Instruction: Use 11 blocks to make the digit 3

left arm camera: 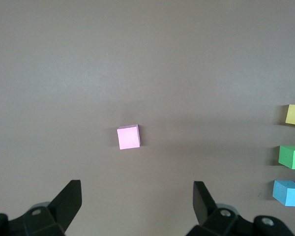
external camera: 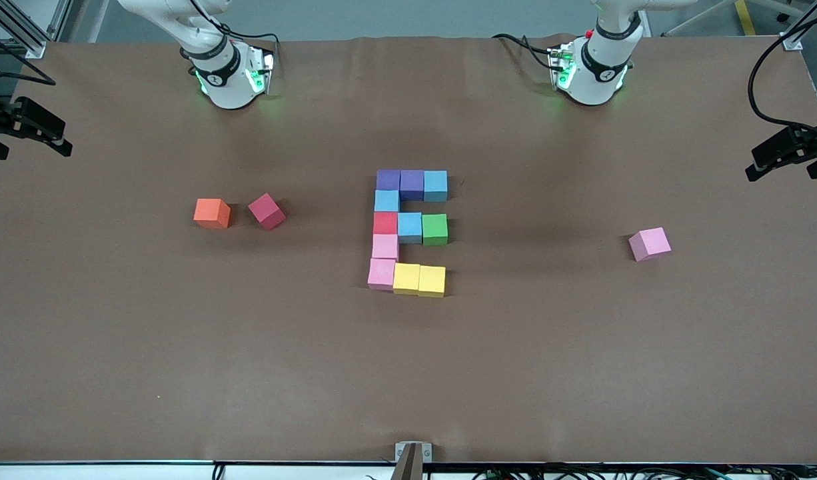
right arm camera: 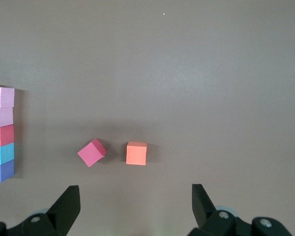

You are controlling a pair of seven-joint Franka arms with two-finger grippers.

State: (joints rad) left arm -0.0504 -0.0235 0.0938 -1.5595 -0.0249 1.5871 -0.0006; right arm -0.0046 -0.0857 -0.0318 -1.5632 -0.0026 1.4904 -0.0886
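The right pincer (right arm camera: 135,189) is held wide and empty above the worktop (external camera: 408,373), near the orange cube (external camera: 212,213) and the crimson cube (external camera: 267,211) (neither is needed). From them the digit 3 (external camera: 408,232) lies at three o'clock in the front view. Its spine runs twelve to six and its prongs point to three; all eleven blocks appear placed. At its three o'clock, well apart, a loose pink cube (external camera: 650,244) lies near the left pincer (left arm camera: 137,184), also wide and empty.
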